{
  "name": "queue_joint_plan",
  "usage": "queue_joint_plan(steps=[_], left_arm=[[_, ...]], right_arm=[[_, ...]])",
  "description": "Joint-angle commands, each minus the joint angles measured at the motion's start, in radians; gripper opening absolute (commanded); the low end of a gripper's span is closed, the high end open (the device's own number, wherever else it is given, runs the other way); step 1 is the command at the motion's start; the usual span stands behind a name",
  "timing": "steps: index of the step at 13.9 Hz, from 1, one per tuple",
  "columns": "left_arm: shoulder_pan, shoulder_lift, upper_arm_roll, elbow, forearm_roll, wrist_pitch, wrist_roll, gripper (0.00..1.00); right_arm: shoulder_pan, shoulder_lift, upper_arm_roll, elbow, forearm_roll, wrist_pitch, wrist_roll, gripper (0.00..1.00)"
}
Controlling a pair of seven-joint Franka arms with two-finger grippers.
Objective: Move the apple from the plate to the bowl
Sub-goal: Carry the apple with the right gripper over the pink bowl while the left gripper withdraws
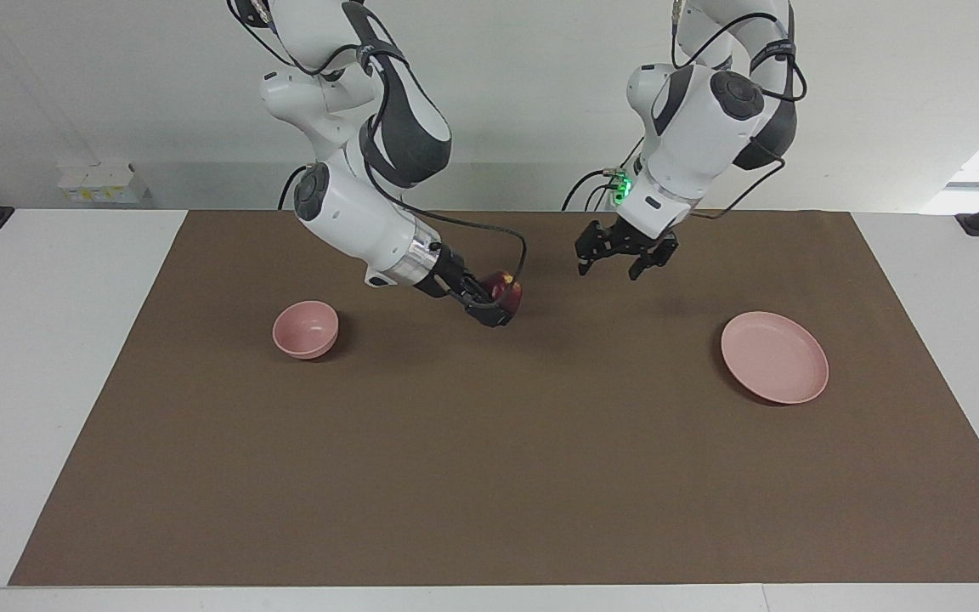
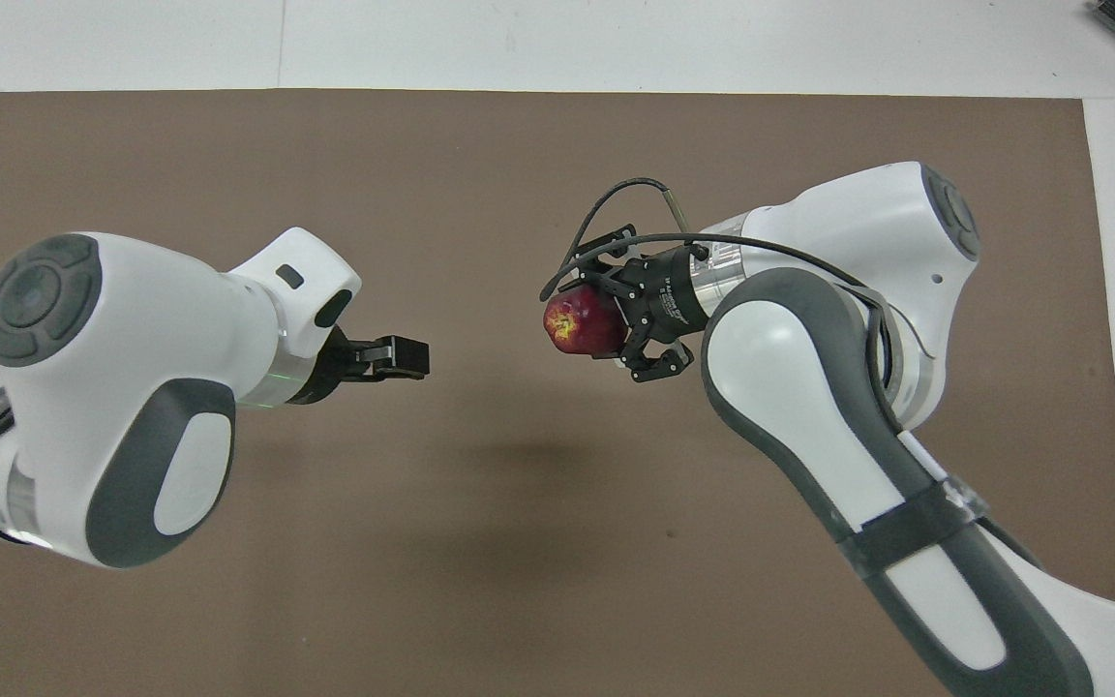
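Note:
The dark red apple (image 1: pixel 506 289) with its yellowish patch is held in my right gripper (image 1: pixel 496 308), up in the air over the brown mat near the table's middle. It also shows in the overhead view (image 2: pixel 577 324), with the right gripper (image 2: pixel 590 325) shut around it. The small pink bowl (image 1: pixel 306 329) stands empty toward the right arm's end. The wide pink plate (image 1: pixel 774 357) lies empty toward the left arm's end. My left gripper (image 1: pixel 623 262) is open and empty over the mat, between the apple and the plate; it also shows in the overhead view (image 2: pixel 405 358). The arms hide bowl and plate in the overhead view.
A brown mat (image 1: pixel 489 476) covers most of the white table. Small white boxes (image 1: pixel 103 181) stand off the mat at the right arm's end, close to the wall. Black clamps (image 1: pixel 978 223) sit at the table's corners nearest the robots.

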Motion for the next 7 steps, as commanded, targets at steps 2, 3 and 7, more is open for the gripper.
queue_joint_plan(steps=[2,3,7], left_arm=[[0.103,-0.001,-0.004,0.012,0.156,-0.014,0.164,1.0],[0.124,0.01,-0.004,0.038,0.175,-0.016,0.198,1.0],[0.187,0.038,-0.004,0.232,0.18,-0.172,0.29,1.0]], right_arm=[[-0.054,-0.026,0.002,0.011,-0.096,-0.048,-0.187,0.0],[-0.065,-0.028,0.0,0.011,-0.155,-0.067,-0.237,0.0],[-0.18,-0.037,0.0,-0.007,-0.299,-0.131,-0.469,0.0]])
